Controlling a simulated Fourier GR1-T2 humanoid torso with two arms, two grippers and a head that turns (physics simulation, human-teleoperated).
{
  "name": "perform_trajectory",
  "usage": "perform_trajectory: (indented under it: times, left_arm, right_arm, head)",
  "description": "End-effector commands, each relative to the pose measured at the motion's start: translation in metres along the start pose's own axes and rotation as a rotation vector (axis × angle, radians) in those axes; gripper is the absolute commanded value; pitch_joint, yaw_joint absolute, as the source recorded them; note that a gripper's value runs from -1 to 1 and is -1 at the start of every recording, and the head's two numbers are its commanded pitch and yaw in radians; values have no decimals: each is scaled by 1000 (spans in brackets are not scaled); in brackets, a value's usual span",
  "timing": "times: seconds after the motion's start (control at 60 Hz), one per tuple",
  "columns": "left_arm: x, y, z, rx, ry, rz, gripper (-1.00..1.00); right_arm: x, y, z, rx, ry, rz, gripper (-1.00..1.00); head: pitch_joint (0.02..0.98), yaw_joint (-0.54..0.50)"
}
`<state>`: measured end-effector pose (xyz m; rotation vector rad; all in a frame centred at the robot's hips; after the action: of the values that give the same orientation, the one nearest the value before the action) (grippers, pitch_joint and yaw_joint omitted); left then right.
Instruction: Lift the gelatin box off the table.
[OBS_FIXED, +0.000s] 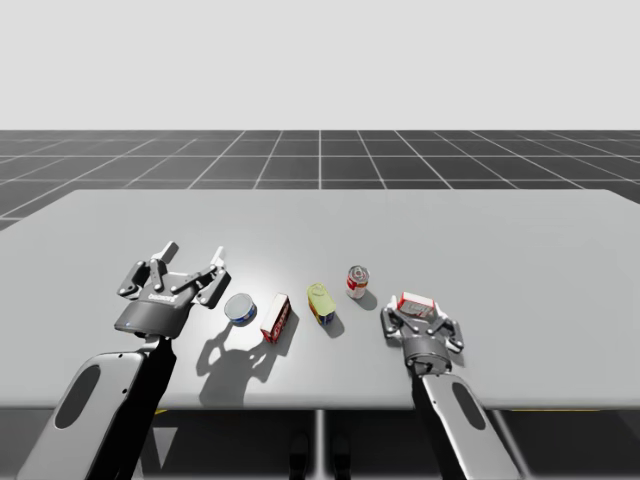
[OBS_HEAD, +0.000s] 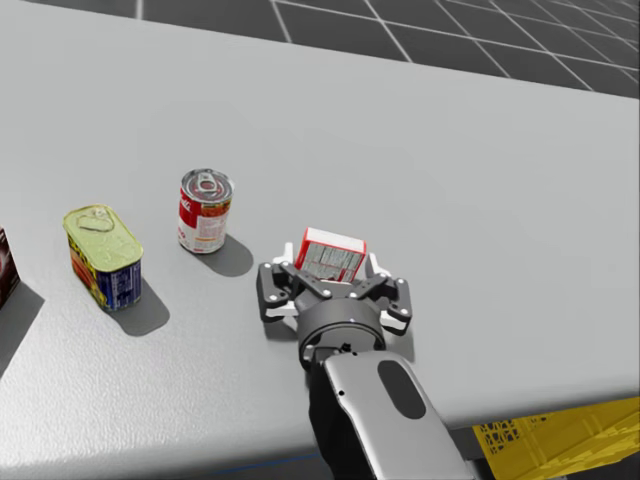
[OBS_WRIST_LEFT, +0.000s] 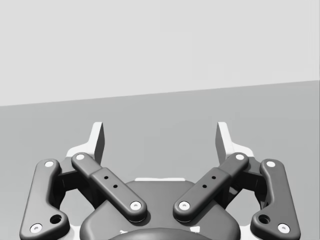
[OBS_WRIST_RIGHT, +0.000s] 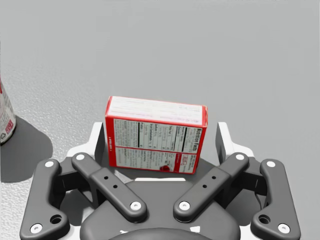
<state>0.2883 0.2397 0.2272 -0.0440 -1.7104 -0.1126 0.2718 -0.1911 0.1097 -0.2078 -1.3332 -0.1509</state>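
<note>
Right wrist view: my right arm lies low over the surface, jaws released either side of the box. Red with white panels, it stands on edge between them.

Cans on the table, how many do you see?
3: a round blue can leftmost, a yellow rectangular can in the middle, a round red can rightmost. None appears hidden.
</note>
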Motion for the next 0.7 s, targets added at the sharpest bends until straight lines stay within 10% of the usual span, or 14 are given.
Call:
perform_trajectory:
  times: [0.017, 0.2, 0.217, 0.233, 0.317, 0.7]
  left_arm:
    - [-1, -1, 0, -3, 2, -2, -1000]
    - [-1, -1, 0, -4, 5, -3, -1000]
    - [-1, -1, 0, -4, 5, -4, -1000]
    - [-2, -1, 0, -5, 5, -4, -1000]
    - [-2, -2, 0, -5, 6, -4, -1000]
    - [-4, -3, -1, -5, 14, -7, -1000]
  right_arm:
    - [-4, 1, -10, -14, 22, 13, -1000]
    - [-5, 0, -11, 19, 27, 27, -817]
    - [-5, 0, -11, 17, 27, 26, -668]
    - [-6, -1, -10, 13, 29, 16, 291]
    - [-7, -2, -10, 10, 37, 9, 981]
    - [-9, -3, -8, 10, 40, 6, 988]
  head:
    - [830, -365]
    - [812, -370]
    - [808, -371]
    - [792, -373]
    - [740, -377]
    - [484, -398]
